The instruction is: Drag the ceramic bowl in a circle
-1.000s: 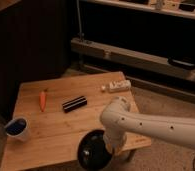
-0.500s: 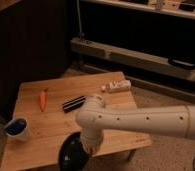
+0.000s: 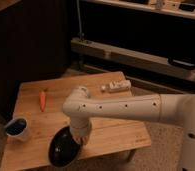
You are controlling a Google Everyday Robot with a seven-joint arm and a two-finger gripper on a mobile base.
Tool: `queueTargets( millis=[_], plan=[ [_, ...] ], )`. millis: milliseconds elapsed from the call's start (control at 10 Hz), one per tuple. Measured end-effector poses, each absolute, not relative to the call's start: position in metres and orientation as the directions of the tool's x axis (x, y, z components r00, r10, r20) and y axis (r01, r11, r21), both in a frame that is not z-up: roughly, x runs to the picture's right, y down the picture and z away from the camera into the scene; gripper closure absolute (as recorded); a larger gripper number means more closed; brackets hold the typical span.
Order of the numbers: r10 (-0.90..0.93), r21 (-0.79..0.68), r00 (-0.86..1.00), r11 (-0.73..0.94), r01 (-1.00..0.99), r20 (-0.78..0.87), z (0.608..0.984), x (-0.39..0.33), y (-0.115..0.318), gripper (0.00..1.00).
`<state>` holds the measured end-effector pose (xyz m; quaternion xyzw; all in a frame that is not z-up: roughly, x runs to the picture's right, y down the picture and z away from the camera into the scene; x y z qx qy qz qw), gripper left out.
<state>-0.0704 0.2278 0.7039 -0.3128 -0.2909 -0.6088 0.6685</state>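
Observation:
The ceramic bowl (image 3: 64, 148) is a wide, glossy black bowl at the front edge of the wooden table (image 3: 116, 132), left of centre, and seems to reach slightly past that edge. My white arm (image 3: 126, 106) stretches in from the right and bends down over the table. The gripper (image 3: 80, 135) points down onto the bowl's upper right rim, where the wrist hides the contact.
An orange carrot (image 3: 42, 99) lies at the table's left rear. A small white cup with a blue inside (image 3: 17, 128) stands at the left edge. A small pale object (image 3: 117, 86) lies near the back right. Dark shelving (image 3: 141, 55) runs behind the table.
The arm has swept left along the front of the table. The bowl has been carried left with it, from the front centre-right to the front left.

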Motion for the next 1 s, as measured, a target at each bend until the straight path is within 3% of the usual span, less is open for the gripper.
queueTargets(
  millis=[500, 1000],
  plan=[
    [-0.648, -0.185, 0.231, 0.138, 0.973, 0.726, 0.745, -0.057, 0.181, 1.0],
    [-0.564, -0.387, 0.498, 0.313, 0.867, 0.659, 0.784, 0.036, 0.147, 1.0]
  ],
)
